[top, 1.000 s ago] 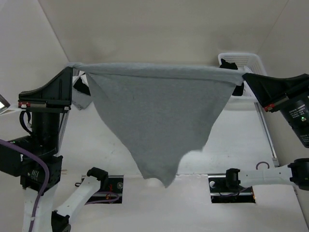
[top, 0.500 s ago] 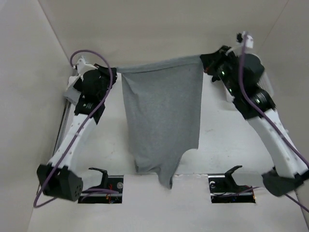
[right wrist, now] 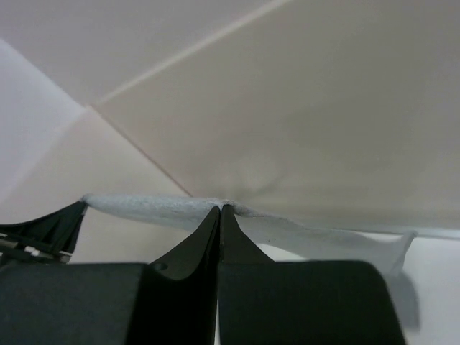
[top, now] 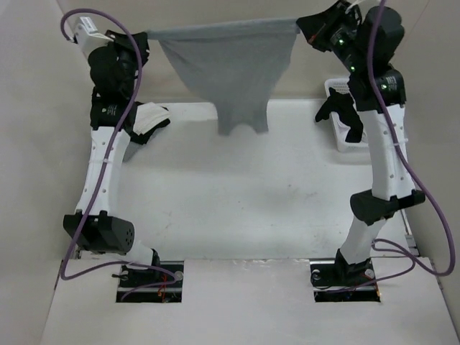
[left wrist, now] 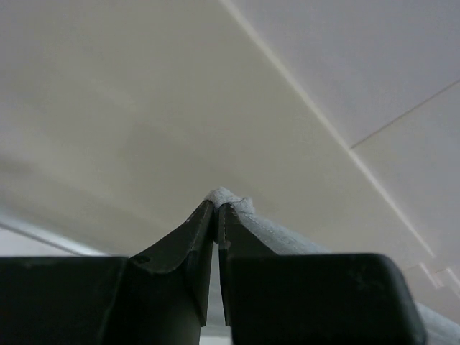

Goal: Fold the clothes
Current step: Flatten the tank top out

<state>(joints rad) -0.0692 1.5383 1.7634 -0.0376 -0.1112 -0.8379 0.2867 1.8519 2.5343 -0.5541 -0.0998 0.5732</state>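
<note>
Two arms hold one plain light heather-grey cotton T-shirt (top: 230,68) in the air over the far end of the flat white table (top: 237,201).

Top view only: the shirt's upper edge is stretched almost level between the two grippers. The body hangs below it in a tapering drape, with the lowest folds near the table's far edge; cannot tell if they touch it.

Wrist views only: the pinch points, seen close against pale walls.
- Left gripper (left wrist: 215,208): black fingers nearly together, a small nub of grey cloth (left wrist: 287,241) poking past the tips and trailing off to the right.
- Right gripper (right wrist: 220,210): fingers pressed tight on a rolled grey edge (right wrist: 144,205) that runs out to both sides.

Pose: both arms are reared up from their near-edge bases and reach far forward and high. The left gripper (top: 142,39) and right gripper (top: 305,25) face each other across the shirt, and a purple cable loops over each wrist.

Smaller items, top view only:
- a white slatted plastic basket (top: 343,140) at far right;
- a crumpled black garment (top: 336,113) draped at the basket;
- a crumpled white garment (top: 149,118) behind the left arm.
</note>
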